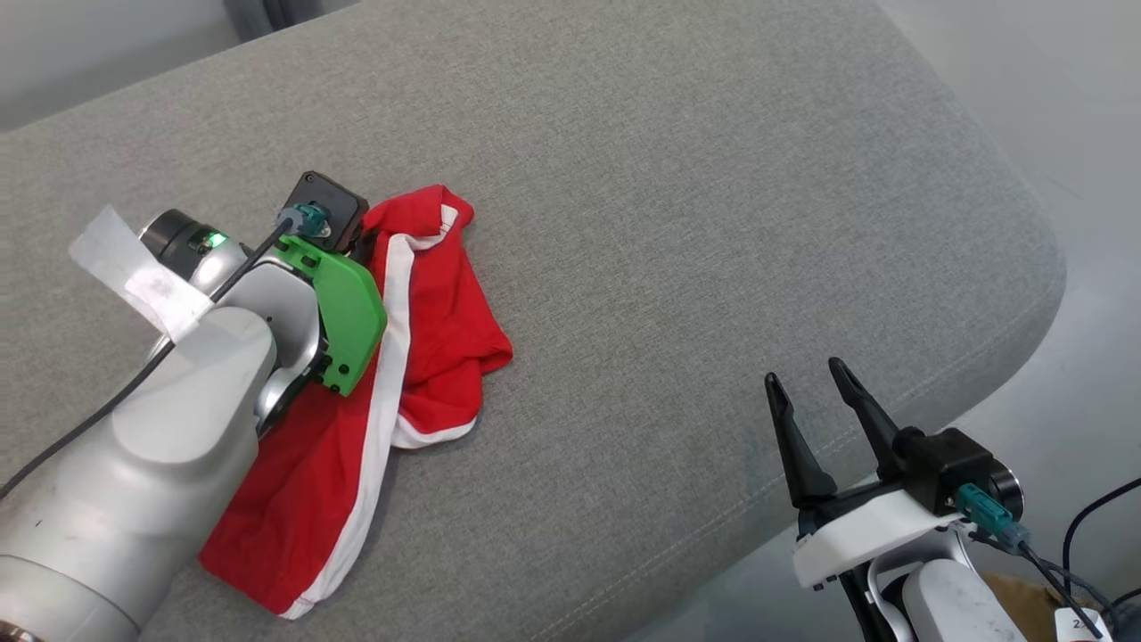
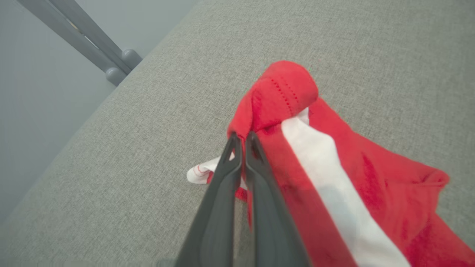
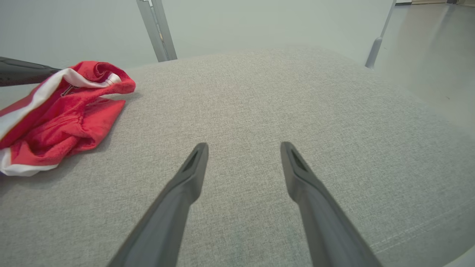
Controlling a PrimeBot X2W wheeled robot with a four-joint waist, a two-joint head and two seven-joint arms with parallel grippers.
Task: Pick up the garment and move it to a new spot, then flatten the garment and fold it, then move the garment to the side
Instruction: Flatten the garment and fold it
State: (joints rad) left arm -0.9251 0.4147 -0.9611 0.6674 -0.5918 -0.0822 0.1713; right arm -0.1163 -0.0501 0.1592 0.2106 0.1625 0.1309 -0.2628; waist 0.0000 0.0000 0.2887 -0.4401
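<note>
And the left end effector point(image 2: 243, 136) pinches a bunched edge of the red-and-white garment point(image 2: 334, 167) on the grey cushion point(image 2: 148, 129), while the right end effector point(image 1: 809, 374) hovers spread wide, well apart, empty.
</note>
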